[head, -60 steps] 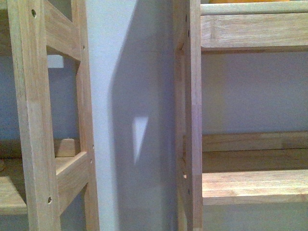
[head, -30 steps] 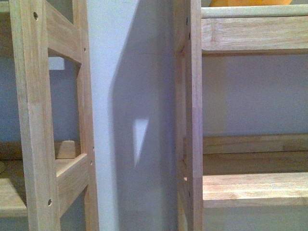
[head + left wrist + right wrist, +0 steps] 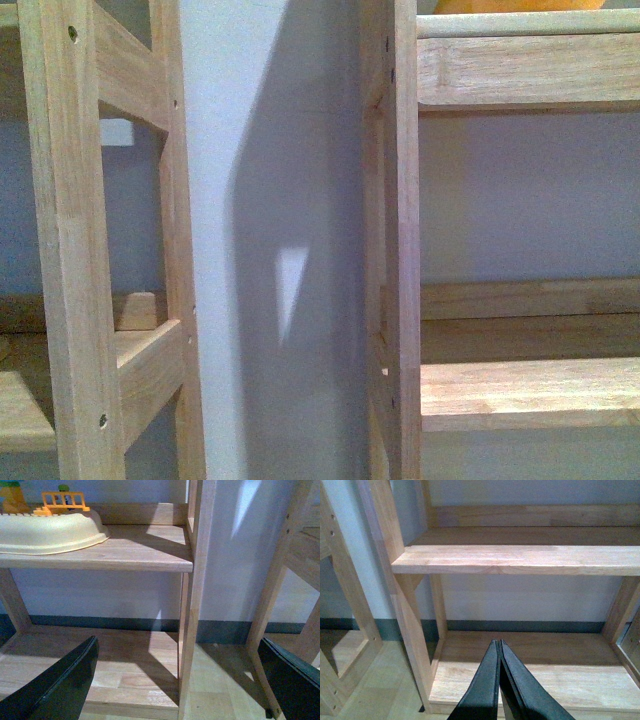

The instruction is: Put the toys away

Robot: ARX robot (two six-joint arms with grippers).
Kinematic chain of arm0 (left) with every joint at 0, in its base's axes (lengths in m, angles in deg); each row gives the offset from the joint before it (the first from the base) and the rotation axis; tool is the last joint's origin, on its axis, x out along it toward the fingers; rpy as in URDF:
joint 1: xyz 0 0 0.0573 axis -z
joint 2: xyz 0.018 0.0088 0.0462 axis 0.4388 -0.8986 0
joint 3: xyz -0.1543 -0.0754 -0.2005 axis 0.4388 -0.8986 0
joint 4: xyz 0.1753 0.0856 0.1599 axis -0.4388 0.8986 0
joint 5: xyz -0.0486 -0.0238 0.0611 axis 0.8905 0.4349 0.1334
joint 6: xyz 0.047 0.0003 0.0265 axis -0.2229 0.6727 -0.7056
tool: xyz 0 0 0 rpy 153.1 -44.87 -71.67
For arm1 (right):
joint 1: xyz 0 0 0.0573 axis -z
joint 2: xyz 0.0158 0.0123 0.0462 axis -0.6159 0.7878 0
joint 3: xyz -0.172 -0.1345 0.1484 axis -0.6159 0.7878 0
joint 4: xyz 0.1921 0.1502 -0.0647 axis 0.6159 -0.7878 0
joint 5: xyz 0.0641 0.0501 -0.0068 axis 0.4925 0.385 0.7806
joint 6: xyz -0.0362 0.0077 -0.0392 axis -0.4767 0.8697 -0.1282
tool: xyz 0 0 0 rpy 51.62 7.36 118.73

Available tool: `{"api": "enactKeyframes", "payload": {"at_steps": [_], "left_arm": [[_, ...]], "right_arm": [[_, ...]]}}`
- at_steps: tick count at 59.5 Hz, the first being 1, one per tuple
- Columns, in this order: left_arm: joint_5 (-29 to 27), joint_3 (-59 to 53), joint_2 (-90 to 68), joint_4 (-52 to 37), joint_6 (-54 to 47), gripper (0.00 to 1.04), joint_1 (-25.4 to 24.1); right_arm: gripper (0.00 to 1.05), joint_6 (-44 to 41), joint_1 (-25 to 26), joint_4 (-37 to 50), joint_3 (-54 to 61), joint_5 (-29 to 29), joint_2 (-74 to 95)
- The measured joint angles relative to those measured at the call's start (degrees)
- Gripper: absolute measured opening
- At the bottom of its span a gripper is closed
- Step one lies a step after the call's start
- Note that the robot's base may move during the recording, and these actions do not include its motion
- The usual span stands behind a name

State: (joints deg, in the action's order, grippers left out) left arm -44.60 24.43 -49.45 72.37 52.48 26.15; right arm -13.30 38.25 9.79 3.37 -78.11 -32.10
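Left gripper [image 3: 175, 680]: black fingers [image 3: 60, 685] spread wide, nothing between them, hanging in front of the lower board of a pale wooden shelf unit [image 3: 190, 605]. One finger sits low over the bottom shelf board [image 3: 125, 665], the other low by the neighbouring unit's slanted wooden side frame [image 3: 280, 580]. Between them the unit's upright post, then light wooden floor [image 3: 220, 680] and a dark skirting strip [image 3: 225, 630] along the pale blue-grey wall [image 3: 230, 555].

Right gripper [image 3: 500, 650]: black fingers [image 3: 487, 685] pressed together tip to tip, holding nothing, pointing at the bottom board [image 3: 530, 675] of a second pale wooden shelf unit; the middle shelf board [image 3: 520, 557] above is bare wood.

Left wrist view, upper shelf: cream oval plastic tray [image 3: 55, 530] turned upside down with its rim on the shelf, and an orange plastic toy fence piece [image 3: 62, 502] on or behind it; a yellow-and-green item at the picture's edge, too cut off to name.

Front view: two wooden shelf frames close up, left one [image 3: 70, 240] and right one [image 3: 400, 240], wall with shadow between. No arm in this view. Small yellow-orange plush toy [image 3: 520, 5]: only a thin orange sliver shows on the top shelf [image 3: 530, 70] of the right unit, at the picture's upper edge; shape and pose cannot be told.
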Motion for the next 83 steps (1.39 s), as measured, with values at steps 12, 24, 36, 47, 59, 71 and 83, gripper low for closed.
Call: {"api": "enactKeyframes", "payload": {"at_steps": [12, 24, 36, 47, 59, 71, 83], "left_arm": [[0.00, 0.00, 0.00, 0.00, 0.00, 0.98, 0.00], [-0.02, 0.00, 0.00, 0.00, 0.00, 0.98, 0.00], [0.00, 0.00, 0.00, 0.00, 0.00, 0.98, 0.00], [0.00, 0.00, 0.00, 0.00, 0.00, 0.98, 0.00], [0.00, 0.00, 0.00, 0.00, 0.00, 0.98, 0.00], [0.00, 0.00, 0.00, 0.02, 0.00, 0.98, 0.00], [0.00, 0.00, 0.00, 0.00, 0.00, 0.98, 0.00]], "right_arm": [[0.03, -0.02, -0.02, 0.11, 1.38, 0.00, -1.62], [0.12, -0.07, -0.02, 0.11, 1.40, 0.00, -1.64], [0.57, -0.07, -0.02, 0.11, 1.40, 0.00, -1.64], [0.87, -0.07, -0.02, 0.11, 1.40, 0.00, -1.64], [0.98, -0.07, -0.02, 0.11, 1.40, 0.00, -1.66], [0.98, -0.07, -0.02, 0.11, 1.40, 0.00, -1.66], [0.98, -0.07, -0.02, 0.11, 1.40, 0.00, -1.66]]}}
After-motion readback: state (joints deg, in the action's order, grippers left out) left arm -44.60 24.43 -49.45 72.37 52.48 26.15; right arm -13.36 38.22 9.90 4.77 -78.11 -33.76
